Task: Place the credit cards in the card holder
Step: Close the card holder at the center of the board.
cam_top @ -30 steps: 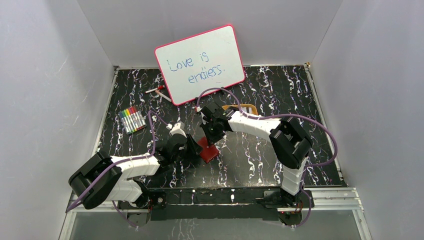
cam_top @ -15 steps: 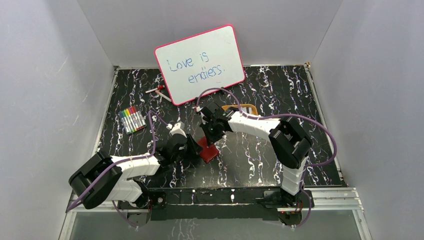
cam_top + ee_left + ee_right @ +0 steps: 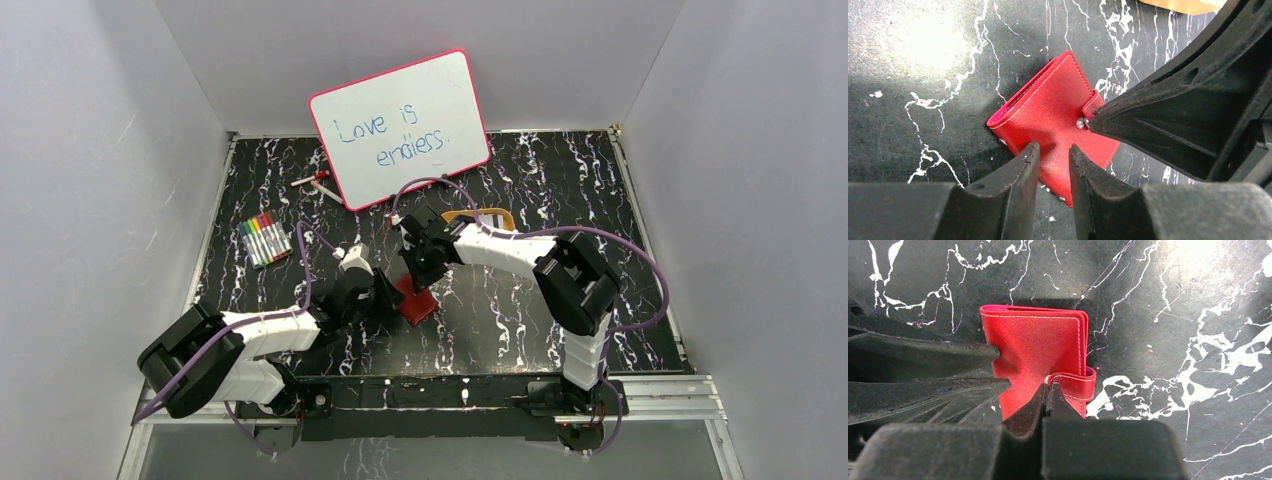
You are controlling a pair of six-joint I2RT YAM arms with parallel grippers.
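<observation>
Well, from my seat the card holder [image 3: 1048, 115] is what fills both wrist views: a small folded wallet of smooth, bright red leather-like material with pale stitching along its edges, lying shut and flat on the table [image 3: 520, 300], straight out in front of the whiteboard [image 3: 400, 125] on the side towards the arm bases. A rounded snap tab [image 3: 1075, 385] wraps over one edge and ends at a small metal stud.

My left gripper [image 3: 1053, 147] has its dull black fingers [image 3: 1018, 175] a narrow gap apart, tips against the red cover; I see nothing pinched between them. My right gripper [image 3: 1048, 385] is clenched tight, its point set at the stud end of the tab; whether it nips the tab I cannot tell.

The tabletop is glossy black with white marble-like veins and glare patches. Pale, plain walls [image 3: 100, 150] box it in on three sides. The whiteboard is pink-framed with rounded corners, propped against the back wall, with blue handwriting on it. To the whiteboard's lower left lies a row of coloured markers [image 3: 265, 240]; just below its lower right corner an orange tray [image 3: 490, 215] peeks out behind the right arm.
</observation>
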